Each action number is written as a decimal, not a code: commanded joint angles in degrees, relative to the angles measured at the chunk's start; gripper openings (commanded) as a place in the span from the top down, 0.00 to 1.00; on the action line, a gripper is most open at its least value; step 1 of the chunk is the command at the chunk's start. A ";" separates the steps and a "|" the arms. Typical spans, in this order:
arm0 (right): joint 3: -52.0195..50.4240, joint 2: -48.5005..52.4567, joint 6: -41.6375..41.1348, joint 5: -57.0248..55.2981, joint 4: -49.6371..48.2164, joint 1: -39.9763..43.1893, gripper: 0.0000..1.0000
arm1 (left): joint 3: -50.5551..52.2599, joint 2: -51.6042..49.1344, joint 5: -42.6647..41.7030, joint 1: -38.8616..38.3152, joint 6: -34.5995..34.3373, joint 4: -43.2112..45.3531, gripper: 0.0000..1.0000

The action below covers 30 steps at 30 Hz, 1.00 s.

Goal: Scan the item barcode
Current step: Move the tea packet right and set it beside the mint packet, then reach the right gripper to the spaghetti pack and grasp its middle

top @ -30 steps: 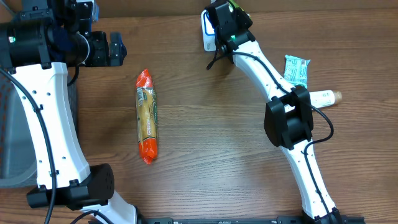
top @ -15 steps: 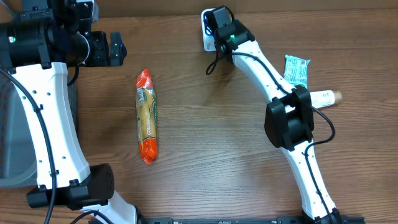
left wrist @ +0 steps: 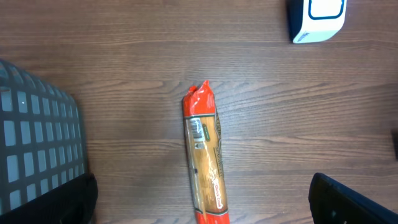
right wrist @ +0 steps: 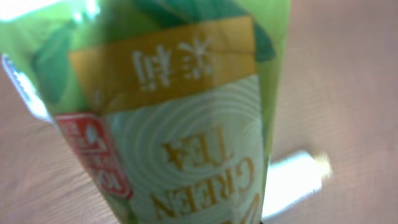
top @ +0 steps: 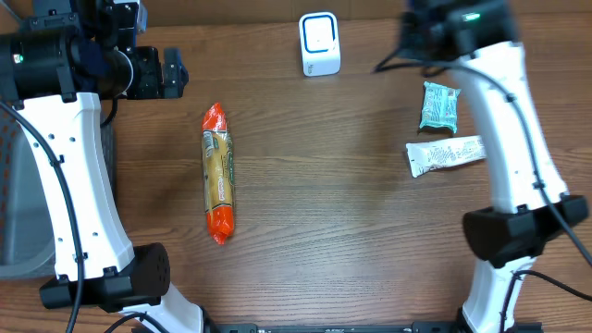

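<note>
Green tea packet, clamped in the right gripper, hangs above the table beside the scanner; the left gripper gapes empty. We judge presentation over: next, the packet must be set down on the right.

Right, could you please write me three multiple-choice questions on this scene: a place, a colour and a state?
1. Where is the scanner? A in the basket; B at the table's far edge; C beside the teal packet.
2. The long packet's ends are: A blue; B orange; C black.
3. The left jaws are: A shut on the packet; B shut on the scanner; C open, empty.
Answers: B, it stands at the overhead view's top; B, both crimped ends are orange; C, the fingers sit wide apart.
</note>
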State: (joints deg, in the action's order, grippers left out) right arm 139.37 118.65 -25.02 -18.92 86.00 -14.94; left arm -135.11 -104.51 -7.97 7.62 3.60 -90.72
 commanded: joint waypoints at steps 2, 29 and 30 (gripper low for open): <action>-7.21 2.34 -26.86 3.06 3.32 7.74 0.96 | -0.90 0.74 -0.44 0.24 1.14 0.11 0.01; -30.91 2.12 -15.30 27.65 -18.67 20.33 0.38 | -0.90 0.74 -0.44 0.24 1.14 0.09 0.00; -27.89 2.10 -13.90 27.69 -16.35 20.22 0.38 | -0.90 0.74 -0.46 0.24 1.14 0.09 0.00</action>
State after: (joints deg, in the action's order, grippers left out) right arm 104.12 122.37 -45.08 5.28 67.07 5.52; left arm -135.11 -104.51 -7.97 7.62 3.60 -90.70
